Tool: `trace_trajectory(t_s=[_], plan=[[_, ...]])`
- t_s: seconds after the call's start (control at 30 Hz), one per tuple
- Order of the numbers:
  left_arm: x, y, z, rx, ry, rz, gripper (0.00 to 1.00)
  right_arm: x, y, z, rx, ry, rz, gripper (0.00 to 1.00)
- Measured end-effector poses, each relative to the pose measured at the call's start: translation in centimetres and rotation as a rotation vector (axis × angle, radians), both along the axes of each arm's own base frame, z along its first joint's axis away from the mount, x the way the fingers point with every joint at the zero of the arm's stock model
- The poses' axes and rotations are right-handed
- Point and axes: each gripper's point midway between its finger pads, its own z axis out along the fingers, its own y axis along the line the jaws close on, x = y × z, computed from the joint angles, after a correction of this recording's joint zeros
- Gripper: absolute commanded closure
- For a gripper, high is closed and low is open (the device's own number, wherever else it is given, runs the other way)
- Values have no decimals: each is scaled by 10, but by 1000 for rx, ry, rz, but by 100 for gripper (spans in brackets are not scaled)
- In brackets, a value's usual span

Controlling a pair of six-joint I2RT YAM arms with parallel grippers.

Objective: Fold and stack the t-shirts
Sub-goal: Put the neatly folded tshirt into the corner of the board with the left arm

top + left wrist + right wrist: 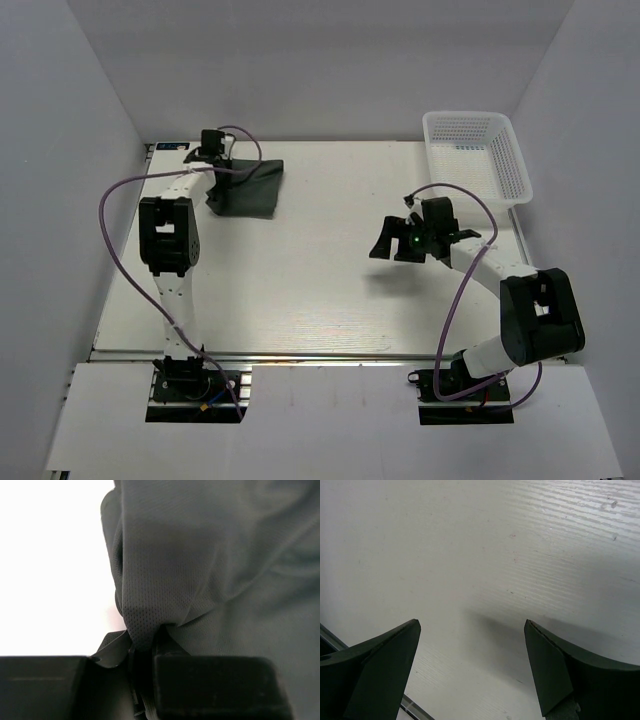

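Observation:
A dark grey-green t-shirt [250,190] lies in a folded bundle at the far left of the table. My left gripper [216,166] stands at the bundle's far left corner, shut on a bunched fold of the cloth. In the left wrist view the mesh fabric of the t-shirt [210,570] fills the right two thirds of the frame and is pinched between the dark fingers of the left gripper [142,652]. My right gripper [390,245] hovers over the bare table right of centre, far from the shirt. It is open in the right wrist view, where the right gripper [472,625] has nothing between its fingers.
A white mesh basket [516,165] stands at the far right corner of the table. White walls close in the table on the left, back and right. The table's near edge [335,642] shows in the right wrist view.

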Motion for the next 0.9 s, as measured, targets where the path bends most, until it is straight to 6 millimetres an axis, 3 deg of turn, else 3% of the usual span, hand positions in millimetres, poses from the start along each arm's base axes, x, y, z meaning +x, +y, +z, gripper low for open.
trace_trajectory(t_s=[0.13,0.23,0.43,0.53,0.63,0.77,0.8,0.9], plan=[[33,57,1,68,-17,56,100,8,-3,7,-20,-16,-12,10],[50,88,4,115,-34,81,100,15,-4,15,-25,-38,-21,10],[70,124,7,178,-70,112,100,23,-4,20,-37,-39,-32,10],[72,137,7,191,-79,129,95,26,-5,22,-47,-38,-39,10],[73,149,9,199,-97,146,76,28,-6,24,-51,-41,-46,10],[75,163,13,213,-116,169,10,29,-8,26,-57,-40,-52,10],[74,167,14,213,-120,186,0,29,-8,26,-57,-39,-52,10],[73,176,17,212,-132,217,0,28,-8,26,-59,-34,-52,10]])
